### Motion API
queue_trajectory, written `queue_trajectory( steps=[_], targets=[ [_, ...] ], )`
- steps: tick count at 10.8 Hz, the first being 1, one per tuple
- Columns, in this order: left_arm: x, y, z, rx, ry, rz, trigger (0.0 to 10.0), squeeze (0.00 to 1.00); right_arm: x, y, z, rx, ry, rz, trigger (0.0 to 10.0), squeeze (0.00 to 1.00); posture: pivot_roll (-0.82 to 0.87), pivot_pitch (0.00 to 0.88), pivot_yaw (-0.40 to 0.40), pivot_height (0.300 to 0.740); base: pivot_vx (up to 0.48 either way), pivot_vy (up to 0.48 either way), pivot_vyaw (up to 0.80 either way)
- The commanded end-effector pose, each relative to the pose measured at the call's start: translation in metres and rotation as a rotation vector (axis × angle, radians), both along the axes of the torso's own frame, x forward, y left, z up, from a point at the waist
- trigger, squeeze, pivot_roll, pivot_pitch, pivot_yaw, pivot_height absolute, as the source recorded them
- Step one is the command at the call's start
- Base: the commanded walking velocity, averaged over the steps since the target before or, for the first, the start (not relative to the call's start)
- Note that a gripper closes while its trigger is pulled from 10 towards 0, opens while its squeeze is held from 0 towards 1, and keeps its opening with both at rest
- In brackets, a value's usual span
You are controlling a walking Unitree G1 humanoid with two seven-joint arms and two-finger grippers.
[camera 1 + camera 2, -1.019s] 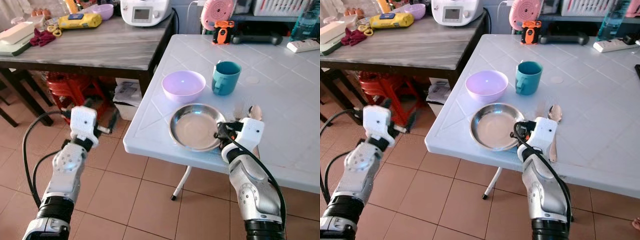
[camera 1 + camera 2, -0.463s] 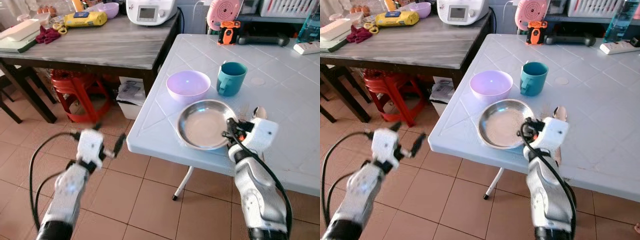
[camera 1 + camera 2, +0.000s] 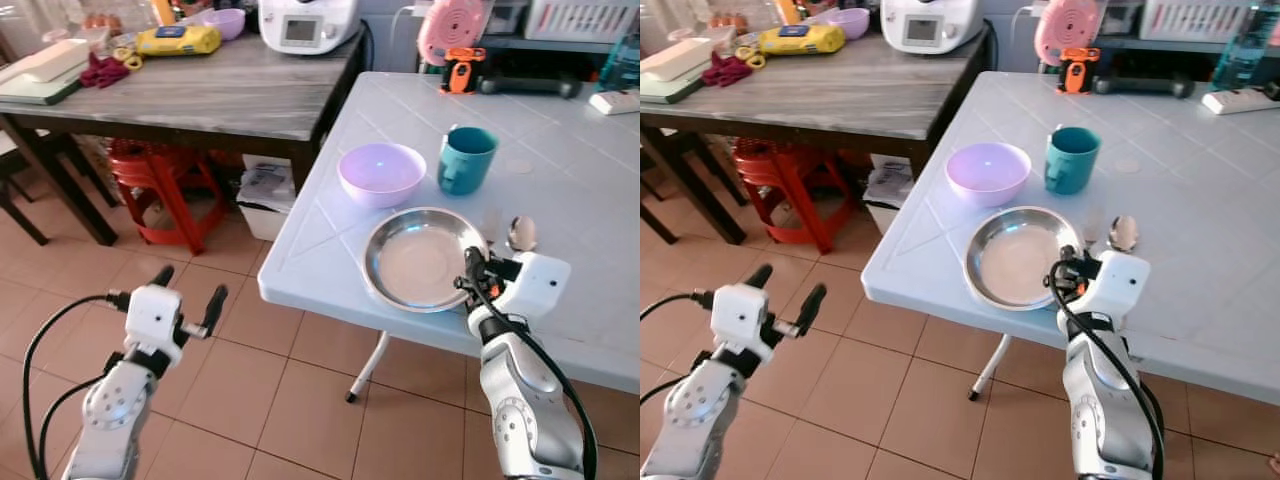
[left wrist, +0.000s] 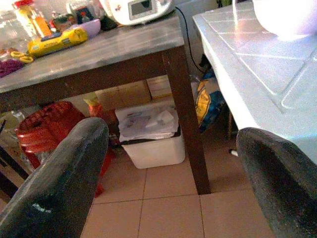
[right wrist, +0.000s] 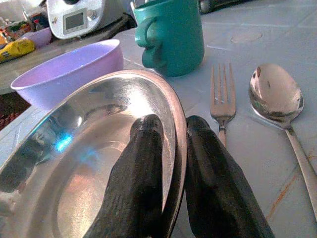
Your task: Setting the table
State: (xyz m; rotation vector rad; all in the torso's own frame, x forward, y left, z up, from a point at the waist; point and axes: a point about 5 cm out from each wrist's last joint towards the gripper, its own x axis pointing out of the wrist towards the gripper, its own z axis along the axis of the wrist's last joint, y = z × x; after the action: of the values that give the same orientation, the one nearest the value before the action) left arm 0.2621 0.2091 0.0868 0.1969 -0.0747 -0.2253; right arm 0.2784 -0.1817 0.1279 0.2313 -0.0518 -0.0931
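A round steel plate [image 3: 420,258] lies near the front edge of the white table [image 3: 320,250]. My right gripper [image 3: 470,268] is shut on the plate's right rim, one finger inside and one outside [image 5: 171,124]. Just right of the plate lie a fork [image 5: 221,99] and a spoon [image 3: 521,233]. Behind the plate stand a purple bowl [image 3: 381,172] and a teal mug [image 3: 466,158]. My left gripper [image 3: 190,290] hangs open over the tiled floor, left of the table, with nothing between its fingers [image 4: 64,183].
A dark wooden table [image 3: 200,90] with kitchen items stands at the left, a red stool [image 3: 155,175] and a white bin [image 3: 265,200] beneath it. A pink fan [image 3: 455,25] and an orange tool [image 3: 461,68] are at the white table's far side.
My left arm has dropped lower over the floor and its open fingers now show. The right gripper stays shut on the plate's rim. The camera has shifted a little.
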Motion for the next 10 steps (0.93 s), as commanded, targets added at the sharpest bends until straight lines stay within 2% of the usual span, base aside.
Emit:
queue_trajectory(
  steps=[1, 3, 5, 6, 8, 9, 10],
  targets=[
    [0.002, -0.002, 0.0, -0.007, 0.011, 0.004, 10.0, 0.0, -0.001, -0.005, 0.007, -0.009, -0.042, -0.028, 0.0, 0.0, -0.06, 0.056, 0.114, 0.74, 0.0, 0.0, 0.0],
    [0.007, -0.014, 0.006, -0.023, 0.0, -0.018, 10.0, 0.0, -0.002, -0.012, 0.013, -0.005, -0.068, -0.092, 0.0, 0.0, -0.09, 0.055, 0.121, 0.74, 0.0, 0.0, 0.0],
    [0.016, -0.031, 0.013, -0.088, -0.001, 0.009, 10.0, 0.0, -0.006, -0.015, 0.016, -0.009, -0.081, -0.114, 0.0, 0.0, -0.11, 0.053, 0.13, 0.74, 0.0, 0.0, 0.0],
    [0.021, -0.045, 0.02, -0.134, -0.007, -0.016, 10.0, 0.0, -0.008, -0.011, 0.017, -0.011, -0.086, -0.117, 10.0, 0.0, -0.13, 0.05, 0.133, 0.74, 0.0, 0.0, 0.0],
    [0.024, -0.06, 0.023, -0.156, 0.007, -0.039, 10.0, 0.0, -0.009, -0.006, 0.018, -0.008, -0.085, -0.114, 10.0, 0.0, -0.15, 0.057, 0.143, 0.74, 0.0, 0.0, 0.0],
    [0.024, -0.061, 0.023, -0.155, 0.012, -0.048, 10.0, 0.0, -0.009, -0.005, 0.018, -0.008, -0.083, -0.114, 10.0, 0.0, -0.15, 0.058, 0.143, 0.74, 0.0, 0.0, 0.0],
    [0.025, -0.064, 0.02, -0.159, 0.028, -0.075, 10.0, 0.0, -0.009, -0.006, 0.018, -0.009, -0.081, -0.118, 10.0, 0.0, -0.17, 0.062, 0.146, 0.74, 0.0, 0.412, 0.0]
  ],
)
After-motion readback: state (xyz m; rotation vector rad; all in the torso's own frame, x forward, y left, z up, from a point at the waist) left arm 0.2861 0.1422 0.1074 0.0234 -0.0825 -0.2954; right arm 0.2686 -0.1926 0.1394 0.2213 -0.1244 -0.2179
